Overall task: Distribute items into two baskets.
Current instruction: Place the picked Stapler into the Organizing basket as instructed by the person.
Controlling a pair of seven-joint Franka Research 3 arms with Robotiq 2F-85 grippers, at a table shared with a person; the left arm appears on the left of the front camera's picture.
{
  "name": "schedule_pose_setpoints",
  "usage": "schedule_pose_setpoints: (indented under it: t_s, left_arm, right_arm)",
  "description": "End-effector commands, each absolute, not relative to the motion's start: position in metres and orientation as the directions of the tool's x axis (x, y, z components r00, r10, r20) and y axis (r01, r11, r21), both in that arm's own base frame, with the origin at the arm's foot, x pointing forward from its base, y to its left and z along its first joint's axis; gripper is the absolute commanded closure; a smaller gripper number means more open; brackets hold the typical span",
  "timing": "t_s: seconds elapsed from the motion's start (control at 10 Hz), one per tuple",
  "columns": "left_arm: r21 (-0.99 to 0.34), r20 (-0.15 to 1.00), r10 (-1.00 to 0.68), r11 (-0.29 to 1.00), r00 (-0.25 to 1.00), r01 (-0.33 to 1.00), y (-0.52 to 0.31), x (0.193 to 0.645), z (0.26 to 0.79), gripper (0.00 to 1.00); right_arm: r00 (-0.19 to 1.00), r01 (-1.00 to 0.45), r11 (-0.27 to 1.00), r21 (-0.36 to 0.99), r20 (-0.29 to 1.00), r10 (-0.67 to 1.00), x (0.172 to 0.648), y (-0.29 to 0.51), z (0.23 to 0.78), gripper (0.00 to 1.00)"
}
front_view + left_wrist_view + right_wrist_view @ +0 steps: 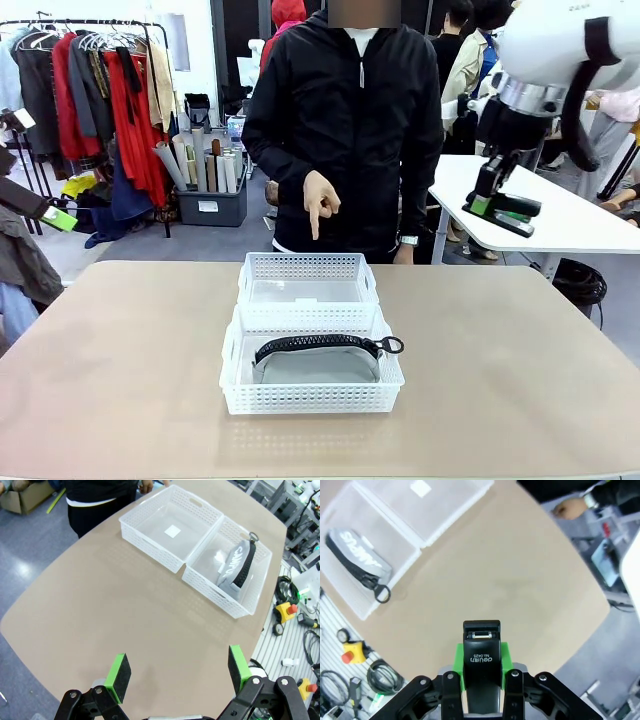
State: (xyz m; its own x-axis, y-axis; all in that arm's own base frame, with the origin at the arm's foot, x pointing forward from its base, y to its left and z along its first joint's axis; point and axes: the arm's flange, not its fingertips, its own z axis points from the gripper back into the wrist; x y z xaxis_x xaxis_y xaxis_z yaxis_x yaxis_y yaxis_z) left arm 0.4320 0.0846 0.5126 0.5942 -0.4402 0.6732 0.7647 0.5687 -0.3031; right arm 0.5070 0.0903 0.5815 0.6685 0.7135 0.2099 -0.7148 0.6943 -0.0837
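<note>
Where print reads, stapler (481,665) says "deli", pouch (357,557) perhaps "CAMPUS".

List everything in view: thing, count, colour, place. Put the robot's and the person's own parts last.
baskets: two, white, end to end mid-table; near basket, far basket
pouch: one, grey with black zipper, in the near basket
stapler: one, black, clamped in the right hand, raised above the table's right side
table: one, tan
left hand: one, black with green pads, open above the table
right hand: one, black with green pads, shut on the stapler
person's hand: one, pointing down towards the far basket
</note>
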Motion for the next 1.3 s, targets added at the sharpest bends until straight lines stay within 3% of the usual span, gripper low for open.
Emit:
schedule_pose_setpoints:
  t_s: [0.0,0.5,1.2]
  left_arm:
    - [-0.301,0.675,-0.441,0.568,0.592,0.766,0.084,0.431,0.513,0.00]
    - [-0.301,0.675,-0.441,0.568,0.592,0.766,0.084,0.431,0.513,0.00]
    - [-0.301,0.675,-0.441,0.568,0.592,0.766,0.084,0.431,0.513,0.00]
  right_arm:
    - [0.672,-0.704,0.700,-0.117,0.208,0.711,0.525,0.113,0.587,1.00]
    - [0.568,-0.792,0.601,-0.110,0.228,0.791,0.561,0.198,0.575,1.00]
    - [0.460,-0.871,0.485,-0.076,0.221,0.860,0.568,0.290,0.531,1.00]
